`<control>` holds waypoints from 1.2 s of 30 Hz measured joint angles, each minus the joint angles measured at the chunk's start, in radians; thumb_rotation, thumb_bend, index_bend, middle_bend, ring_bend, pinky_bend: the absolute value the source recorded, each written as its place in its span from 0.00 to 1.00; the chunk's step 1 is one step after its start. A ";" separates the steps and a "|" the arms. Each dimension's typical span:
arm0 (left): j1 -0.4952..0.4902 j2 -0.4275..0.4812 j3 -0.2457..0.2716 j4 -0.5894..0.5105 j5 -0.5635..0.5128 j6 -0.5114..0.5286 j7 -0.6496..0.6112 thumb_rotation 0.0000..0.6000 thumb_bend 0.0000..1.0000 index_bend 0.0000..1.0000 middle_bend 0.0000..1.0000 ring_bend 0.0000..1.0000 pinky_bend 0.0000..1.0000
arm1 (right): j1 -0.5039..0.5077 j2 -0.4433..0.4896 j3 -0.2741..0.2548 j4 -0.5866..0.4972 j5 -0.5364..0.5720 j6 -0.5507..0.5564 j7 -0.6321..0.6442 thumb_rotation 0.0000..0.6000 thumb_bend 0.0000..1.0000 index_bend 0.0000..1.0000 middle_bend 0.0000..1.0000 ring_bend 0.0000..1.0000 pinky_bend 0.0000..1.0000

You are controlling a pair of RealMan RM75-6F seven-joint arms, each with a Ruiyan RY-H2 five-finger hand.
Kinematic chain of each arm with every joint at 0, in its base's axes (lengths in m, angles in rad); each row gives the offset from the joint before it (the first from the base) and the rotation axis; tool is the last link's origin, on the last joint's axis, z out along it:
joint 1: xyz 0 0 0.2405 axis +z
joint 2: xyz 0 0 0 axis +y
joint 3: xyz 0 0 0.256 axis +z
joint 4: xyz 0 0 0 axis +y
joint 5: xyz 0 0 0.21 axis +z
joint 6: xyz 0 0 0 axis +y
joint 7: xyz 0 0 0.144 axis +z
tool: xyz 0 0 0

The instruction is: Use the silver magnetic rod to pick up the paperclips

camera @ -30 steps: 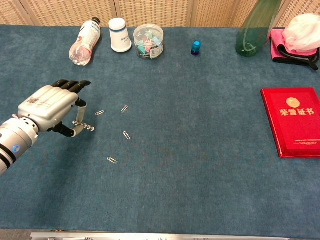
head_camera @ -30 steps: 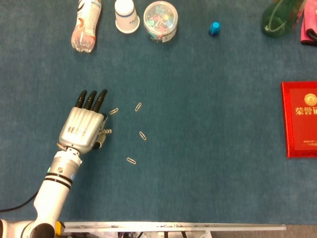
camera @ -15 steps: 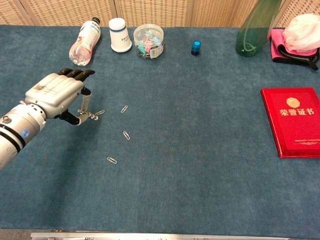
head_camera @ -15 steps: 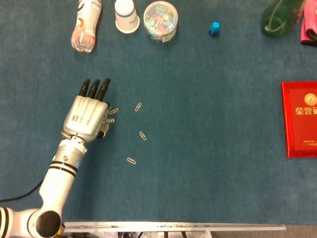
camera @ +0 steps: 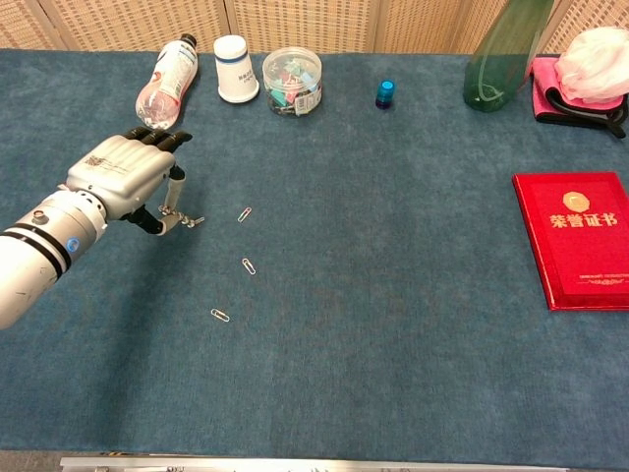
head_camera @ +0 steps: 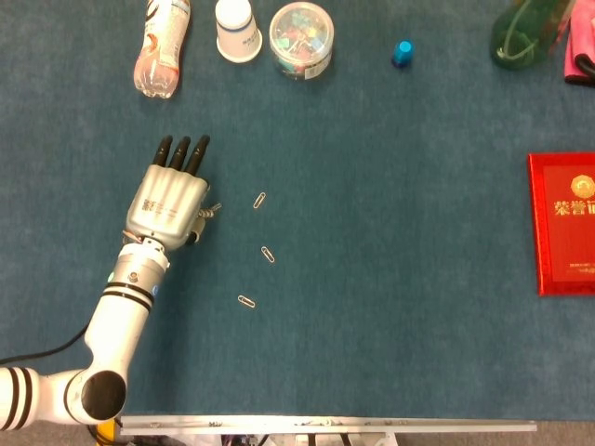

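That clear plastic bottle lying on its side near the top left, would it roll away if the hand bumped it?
Probably. The clear plastic bottle lies on its side, so its round body could roll sideways. It looks nearly empty, so likely light. The blue carpet-like table cover may slow it.

The left hand [camera: 126,175] pinches the silver magnetic rod [camera: 180,219], three paperclips [camera: 249,265] lying near.

Matt teal cloth covers the table [camera: 393,324] — felt-like, slightly napped. The left hand [head_camera: 167,204] shows a brushed silver metal shell, with matt black fingertips [head_camera: 182,149] towards twelve o'clock. Thin bright wire paperclips [camera: 249,265] glint. At three o'clock, a glossy red booklet [camera: 575,239] — gilt lettering.
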State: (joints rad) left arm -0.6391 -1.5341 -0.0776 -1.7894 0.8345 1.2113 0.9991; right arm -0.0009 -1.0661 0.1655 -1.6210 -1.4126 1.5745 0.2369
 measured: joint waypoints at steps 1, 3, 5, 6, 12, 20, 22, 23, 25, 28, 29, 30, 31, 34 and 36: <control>-0.006 -0.003 -0.001 0.007 -0.009 -0.001 0.003 1.00 0.32 0.56 0.00 0.00 0.05 | 0.000 0.000 0.000 0.000 0.001 -0.001 0.000 1.00 0.14 0.27 0.22 0.16 0.29; -0.013 -0.007 -0.001 0.015 -0.021 -0.002 0.007 1.00 0.32 0.56 0.00 0.00 0.05 | 0.001 0.000 0.000 0.001 0.000 -0.003 -0.001 1.00 0.14 0.27 0.22 0.16 0.29; -0.019 -0.010 0.000 0.021 -0.031 -0.003 0.009 1.00 0.32 0.56 0.00 0.00 0.05 | 0.002 0.000 -0.001 0.001 -0.001 -0.005 -0.001 1.00 0.14 0.27 0.22 0.16 0.29; -0.022 -0.011 0.001 0.023 -0.034 -0.003 0.010 1.00 0.32 0.56 0.00 0.00 0.05 | 0.002 0.000 -0.002 0.000 -0.002 -0.005 -0.001 1.00 0.14 0.27 0.22 0.16 0.29; -0.032 -0.015 0.005 0.010 -0.030 0.003 0.001 1.00 0.32 0.56 0.00 0.00 0.05 | -0.001 0.003 0.000 -0.001 -0.001 0.003 0.006 1.00 0.14 0.27 0.22 0.16 0.29; -0.067 -0.038 0.003 -0.001 -0.036 -0.004 0.013 1.00 0.32 0.56 0.00 0.00 0.05 | -0.016 0.011 0.001 -0.002 -0.010 0.030 0.031 1.00 0.14 0.27 0.22 0.16 0.29; -0.076 -0.048 -0.001 0.003 -0.039 -0.005 0.015 1.00 0.32 0.56 0.00 0.00 0.05 | -0.019 0.014 0.001 -0.001 -0.013 0.033 0.039 1.00 0.14 0.27 0.22 0.16 0.29; -0.080 -0.052 -0.003 0.006 -0.041 -0.006 0.016 1.00 0.32 0.56 0.00 0.00 0.05 | -0.020 0.015 0.001 -0.001 -0.014 0.035 0.042 1.00 0.14 0.27 0.22 0.16 0.29; -0.091 -0.063 -0.009 0.014 -0.048 -0.008 0.019 1.00 0.32 0.56 0.00 0.00 0.05 | -0.021 0.016 0.001 0.000 -0.016 0.037 0.048 1.00 0.14 0.27 0.22 0.16 0.29; -0.106 -0.077 -0.017 0.031 -0.065 -0.013 0.024 1.00 0.32 0.56 0.00 0.00 0.05 | -0.023 0.018 0.001 0.001 -0.017 0.039 0.054 1.00 0.14 0.27 0.22 0.16 0.29; -0.111 -0.082 -0.020 0.037 -0.071 -0.014 0.026 1.00 0.32 0.56 0.00 0.00 0.05 | -0.023 0.019 0.001 0.001 -0.017 0.039 0.056 1.00 0.14 0.27 0.22 0.16 0.29; -0.116 -0.087 -0.022 0.042 -0.076 -0.016 0.027 1.00 0.32 0.56 0.00 0.00 0.05 | -0.024 0.019 0.001 0.001 -0.017 0.040 0.058 1.00 0.14 0.27 0.22 0.16 0.29; -0.122 -0.093 -0.024 0.048 -0.082 -0.018 0.028 1.00 0.32 0.56 0.00 0.00 0.05 | -0.024 0.020 0.001 0.001 -0.017 0.041 0.059 1.00 0.14 0.27 0.22 0.16 0.29; -0.134 -0.104 -0.027 0.057 -0.089 -0.021 0.028 1.00 0.32 0.56 0.00 0.00 0.05 | -0.026 0.021 0.002 0.001 -0.016 0.042 0.063 1.00 0.14 0.27 0.22 0.16 0.29; -0.140 -0.108 -0.028 0.061 -0.092 -0.024 0.027 1.00 0.32 0.56 0.00 0.00 0.05 | -0.026 0.021 0.002 0.002 -0.017 0.042 0.064 1.00 0.14 0.27 0.22 0.16 0.29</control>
State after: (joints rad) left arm -0.7788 -1.6424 -0.1053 -1.7285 0.7426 1.1876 1.0263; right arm -0.0269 -1.0448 0.1671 -1.6195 -1.4298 1.6166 0.3008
